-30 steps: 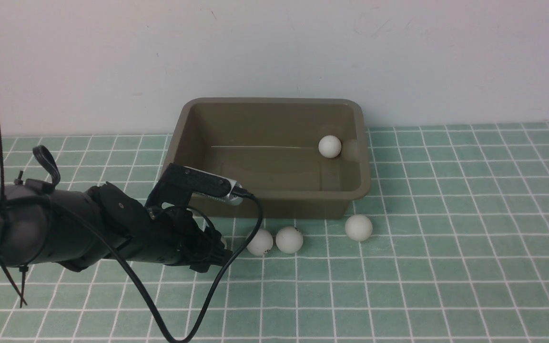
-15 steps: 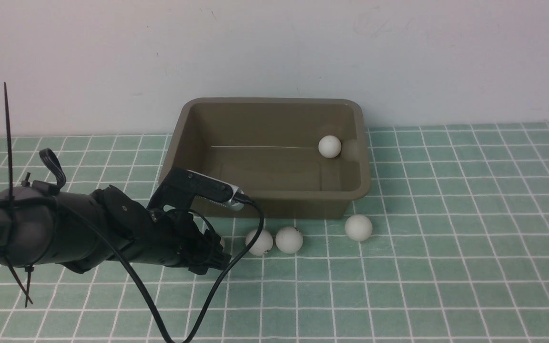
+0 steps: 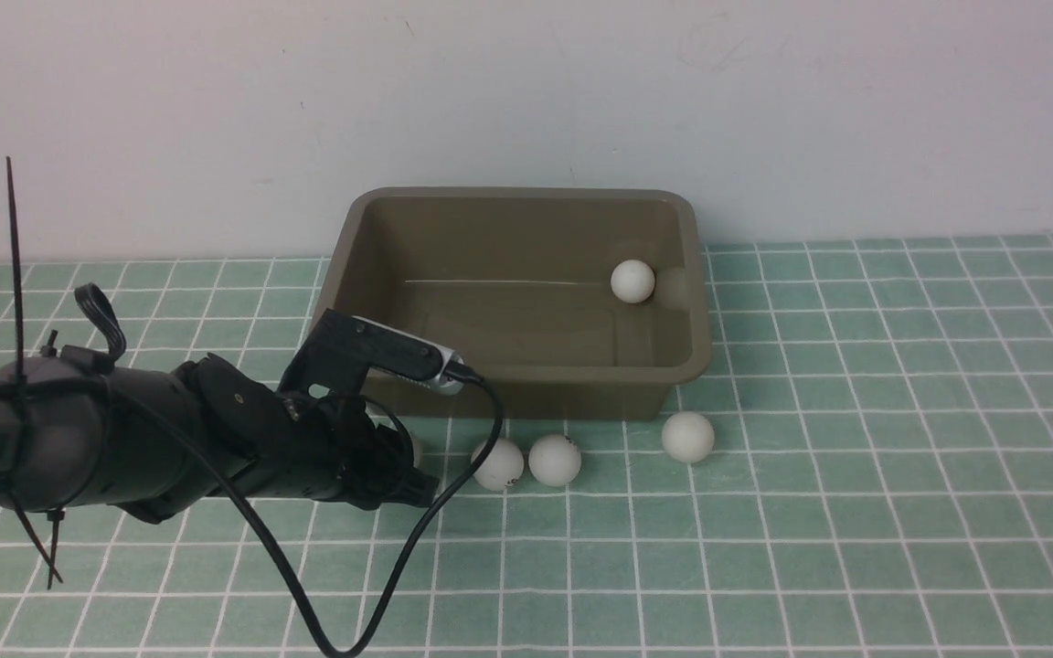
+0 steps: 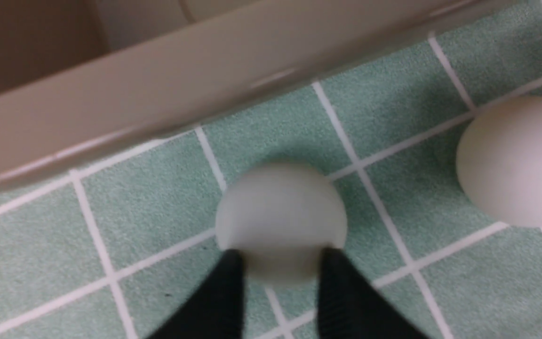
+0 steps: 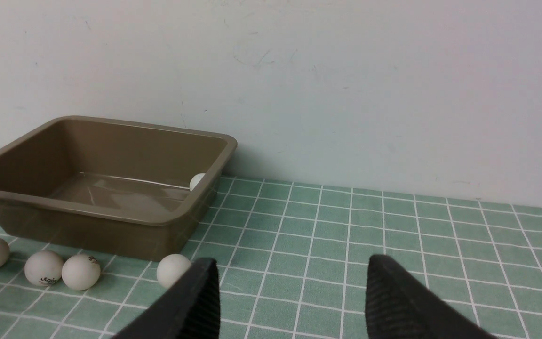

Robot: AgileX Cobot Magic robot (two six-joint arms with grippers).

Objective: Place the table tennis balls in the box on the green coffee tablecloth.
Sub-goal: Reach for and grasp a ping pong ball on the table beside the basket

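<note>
Green checked tablecloth (image 3: 856, 512) across the whole desk, and the brown box (image 3: 572, 397) sits at its far edge against the wall, open side up. All the action is with the left arm (image 3: 124, 448), and by my reading this is the pick: one ball is being grabbed off the cloth just in front of the box's near left corner. Once the ball is held, the next move should be a straight lift, high enough to clear the rolled rim, then a short carry forward over the box floor and a release, steady enough that a smooth, light ball doesn't squirt out of the pinch. The arm lies low and nearly level, reaching in from the left edge of the desk with its wrist pointed along the box's front wall. The left gripper (image 4: 280, 256) has its two black fingers (image 4: 226, 287) at the near edge of a fifth ball (image 4: 280, 216), and it's still closing, without a grip on that ball yet. The right gripper (image 5: 293, 263) hangs well off to the right, jaws wide and empty. One ball in the box (image 3: 632, 281) lies at its far right corner. A pair of balls (image 3: 498, 464) sits touching by the front wall, and a lone ball (image 3: 687, 436) rests near the box's front right corner.
</note>
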